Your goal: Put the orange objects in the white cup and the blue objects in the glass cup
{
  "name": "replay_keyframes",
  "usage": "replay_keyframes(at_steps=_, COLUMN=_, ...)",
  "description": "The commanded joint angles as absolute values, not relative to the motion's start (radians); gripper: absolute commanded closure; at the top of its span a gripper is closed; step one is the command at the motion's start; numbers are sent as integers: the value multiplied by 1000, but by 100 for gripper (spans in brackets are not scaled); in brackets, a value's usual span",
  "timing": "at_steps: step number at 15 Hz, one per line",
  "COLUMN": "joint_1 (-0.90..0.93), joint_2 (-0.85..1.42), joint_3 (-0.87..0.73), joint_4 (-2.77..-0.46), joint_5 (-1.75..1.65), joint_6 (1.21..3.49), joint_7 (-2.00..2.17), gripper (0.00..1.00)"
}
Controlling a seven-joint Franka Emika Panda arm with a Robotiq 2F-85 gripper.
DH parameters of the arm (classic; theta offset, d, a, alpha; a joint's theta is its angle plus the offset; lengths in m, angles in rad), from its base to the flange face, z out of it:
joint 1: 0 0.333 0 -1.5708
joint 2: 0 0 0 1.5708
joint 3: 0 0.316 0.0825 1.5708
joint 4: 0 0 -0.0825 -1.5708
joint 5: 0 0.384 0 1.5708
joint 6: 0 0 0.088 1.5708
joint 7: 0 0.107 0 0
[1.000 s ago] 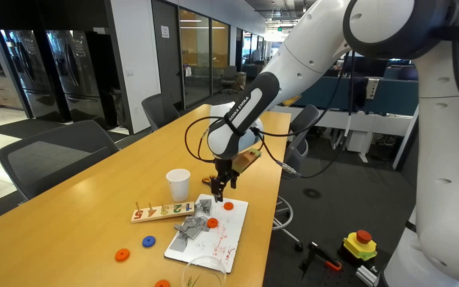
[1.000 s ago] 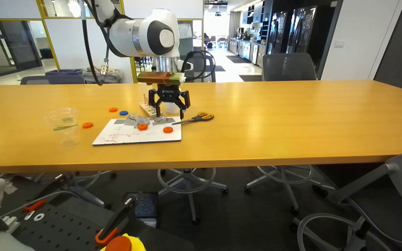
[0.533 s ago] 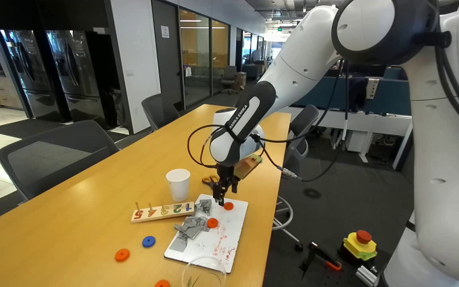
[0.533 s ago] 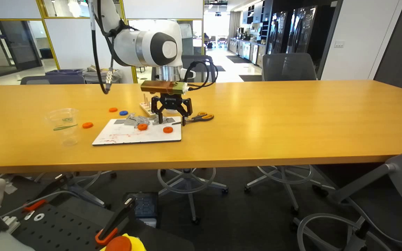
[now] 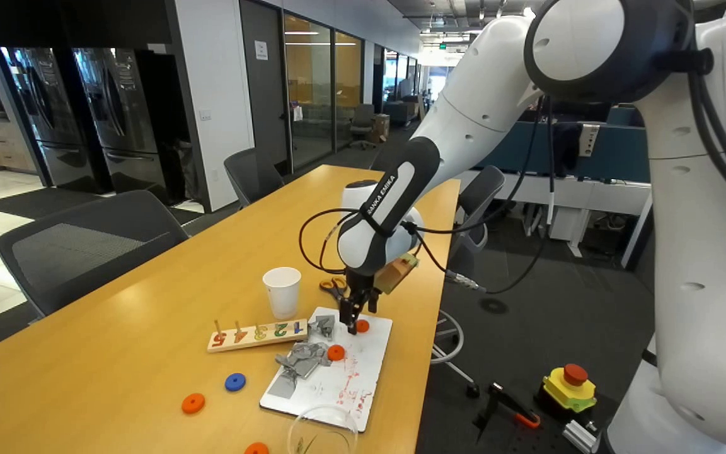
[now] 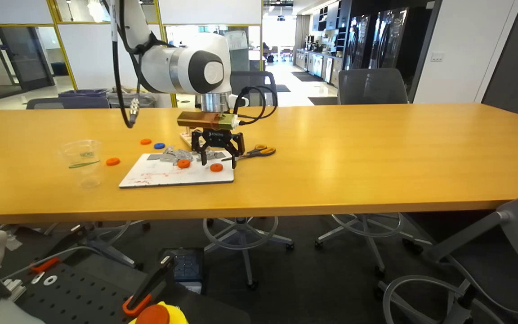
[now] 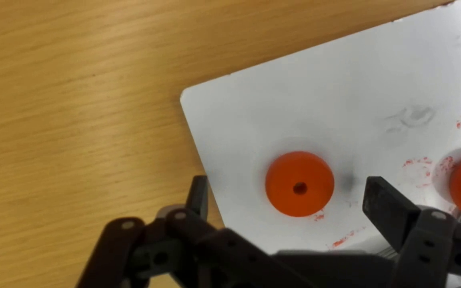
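Observation:
My gripper (image 5: 362,319) is open and empty, low over an orange disc (image 7: 299,184) on the whiteboard. The disc lies between the fingers, apart from both, in the wrist view; it shows in both exterior views (image 5: 362,326) (image 6: 216,168). A second orange disc (image 5: 336,352) lies on the board. Other orange discs (image 5: 193,403) (image 6: 113,161) and a blue disc (image 5: 235,382) lie on the table. The white cup (image 5: 283,293) stands upright past the numbered strip; my gripper mostly hides it in an exterior view. The glass cup (image 6: 81,157) stands near the board, partly cut off in an exterior view (image 5: 322,435).
The whiteboard (image 5: 322,386) lies on the table and carries crumpled grey pieces (image 5: 305,359). A wooden numbered strip (image 5: 256,336) with upright pegs lies beside it. Scissors (image 6: 259,152) lie at the board's corner. Chairs (image 5: 92,246) stand around the table.
My gripper has moved down and toward the orange disc at the board's end, staying open. The discs and cups have not moved.

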State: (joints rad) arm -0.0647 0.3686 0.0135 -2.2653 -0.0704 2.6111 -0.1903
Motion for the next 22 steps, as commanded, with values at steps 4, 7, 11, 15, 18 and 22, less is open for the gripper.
replay_keyframes(at_steps=4, joint_1=-70, joint_2=349, joint_3=21, joint_4=-2313, joint_5=-58, joint_6=2663, joint_7=-209, gripper=25)
replay_keyframes(at_steps=7, joint_1=-67, joint_2=341, joint_3=21, joint_4=-2318, joint_5=-59, joint_6=2669, joint_7=-204, gripper=42)
replay_keyframes(at_steps=11, joint_1=-58, joint_2=330, joint_3=21, joint_4=-2315, joint_5=-67, joint_6=2661, joint_7=-192, gripper=73)
replay_keyframes(at_steps=15, joint_1=-43, joint_2=316, joint_3=12, joint_4=-2292, joint_5=-74, joint_6=2635, joint_7=-154, gripper=78)
replay_keyframes(at_steps=18, joint_1=-34, joint_2=282, joint_3=16, joint_4=-2244, joint_5=-58, joint_6=2615, joint_7=-113, gripper=78)
replay_keyframes(at_steps=22, joint_1=-22, joint_2=256, joint_3=23, joint_4=-2150, joint_5=-25, joint_6=2608, joint_7=-60, gripper=78)
